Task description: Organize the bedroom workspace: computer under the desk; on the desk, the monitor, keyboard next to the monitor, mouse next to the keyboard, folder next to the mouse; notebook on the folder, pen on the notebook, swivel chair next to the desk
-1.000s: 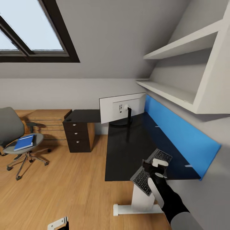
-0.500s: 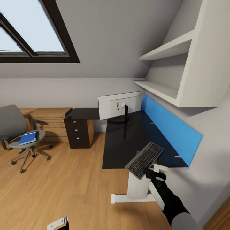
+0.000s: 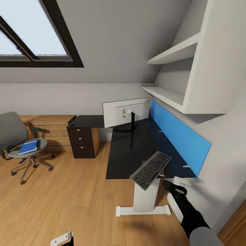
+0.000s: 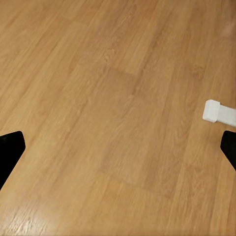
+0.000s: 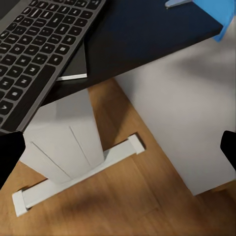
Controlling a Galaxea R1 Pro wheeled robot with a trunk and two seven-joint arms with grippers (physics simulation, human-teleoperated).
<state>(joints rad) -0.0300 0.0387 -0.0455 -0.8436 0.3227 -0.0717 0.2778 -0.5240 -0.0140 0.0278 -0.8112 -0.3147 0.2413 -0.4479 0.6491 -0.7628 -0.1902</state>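
Head view, left to right, with places given relative to the long black matte counter [image 3: 131,150] with white legs and a bright blue back panel. Well to its left, on the light wood plank floor [image 3: 68,198], stands the grey padded swivel chair [image 3: 17,143] on a metal five-star base; the flat bright blue folder [image 3: 28,146] lies on its seat. Behind the chair is a light wooden drawer chest [image 3: 51,131], and a black three-drawer cabinet [image 3: 82,141] stands under the counter's left wing. A dark-framed skylight [image 3: 34,34] is set in the sloped ceiling above. On the counter's far part stands the wide flat monitor [image 3: 125,112], white back toward the camera, on a thin black stand. The slim keyboard [image 3: 151,169] with dark grey keys in a silver-grey frame lies tilted across the counter's near front edge, partly overhanging it. White wall shelves [image 3: 177,68] hang above the counter's right side. The right hand [image 3: 175,184] sits just beside the counter's near right corner, apart from the keyboard. In the right wrist view its two black fingertips [image 5: 10,152] stand wide apart with nothing between them; the keyboard [image 5: 34,49], a thin dark pad [image 5: 76,64] beneath it and the white counter leg [image 5: 64,142] lie ahead. In the left wrist view the left hand's black fingertips [image 4: 10,150] are likewise spread wide over bare floor, near the white foot [image 4: 219,113] of the counter leg.
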